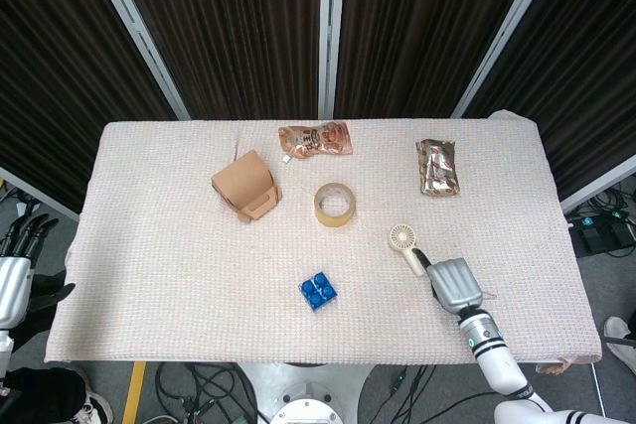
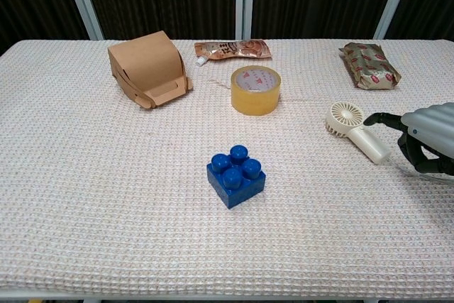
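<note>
The left hand (image 1: 14,270) hangs off the bench (image 1: 149,245) edge, fingers apart and holding nothing, while the right hand (image 1: 452,282), fingers nearly closed and empty, rests just beside the handle of the white fan (image 1: 407,245) lying right of centre.

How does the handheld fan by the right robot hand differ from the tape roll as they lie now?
The handheld fan is cream-white with a round grille head and a straight handle; the tape roll is a tan, translucent ring. The fan lies flat, its handle pointing toward the right robot hand, whose fingertips reach its handle end; the tape roll rests on its flat side, hole up, with nothing near it. Both lie on the woven tablecloth.
</note>
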Motion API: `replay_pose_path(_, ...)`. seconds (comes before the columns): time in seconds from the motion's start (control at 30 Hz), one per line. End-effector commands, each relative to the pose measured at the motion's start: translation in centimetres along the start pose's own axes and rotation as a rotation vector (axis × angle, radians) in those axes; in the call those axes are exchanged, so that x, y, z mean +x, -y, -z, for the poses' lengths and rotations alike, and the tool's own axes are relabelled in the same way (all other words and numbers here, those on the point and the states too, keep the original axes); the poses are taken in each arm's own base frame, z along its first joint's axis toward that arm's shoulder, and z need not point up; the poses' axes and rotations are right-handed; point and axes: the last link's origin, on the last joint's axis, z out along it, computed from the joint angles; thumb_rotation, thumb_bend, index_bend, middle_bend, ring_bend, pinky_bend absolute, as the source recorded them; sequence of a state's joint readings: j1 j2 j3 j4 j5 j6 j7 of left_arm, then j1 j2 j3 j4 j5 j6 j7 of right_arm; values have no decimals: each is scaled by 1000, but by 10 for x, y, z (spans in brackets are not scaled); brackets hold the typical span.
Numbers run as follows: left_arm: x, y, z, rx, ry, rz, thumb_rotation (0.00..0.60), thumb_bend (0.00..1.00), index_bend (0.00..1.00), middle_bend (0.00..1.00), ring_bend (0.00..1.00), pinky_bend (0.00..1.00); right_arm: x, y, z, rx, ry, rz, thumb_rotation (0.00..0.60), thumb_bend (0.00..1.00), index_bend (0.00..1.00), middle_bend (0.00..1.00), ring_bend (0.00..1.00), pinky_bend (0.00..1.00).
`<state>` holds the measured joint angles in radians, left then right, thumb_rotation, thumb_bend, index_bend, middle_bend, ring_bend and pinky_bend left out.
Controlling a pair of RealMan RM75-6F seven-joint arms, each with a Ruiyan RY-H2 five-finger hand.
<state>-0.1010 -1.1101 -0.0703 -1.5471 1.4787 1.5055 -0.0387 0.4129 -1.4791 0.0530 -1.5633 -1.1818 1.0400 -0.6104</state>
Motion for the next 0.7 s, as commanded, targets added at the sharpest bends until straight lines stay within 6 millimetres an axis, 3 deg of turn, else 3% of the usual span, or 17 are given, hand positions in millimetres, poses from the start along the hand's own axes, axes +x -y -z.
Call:
replay_pose_path(0.03, 0, 1, 0, 1, 0, 0, 600, 0, 114, 83, 30, 252, -2, 0, -1, -1, 5, 2, 600, 1000, 121, 997, 908, 833)
replay_pose_path(0.7, 0, 2, 1, 2, 1, -5, 600, 0, 114, 83, 31, 253, -6, -1, -5, -11, 49, -5, 600, 1000, 121, 997, 908, 833)
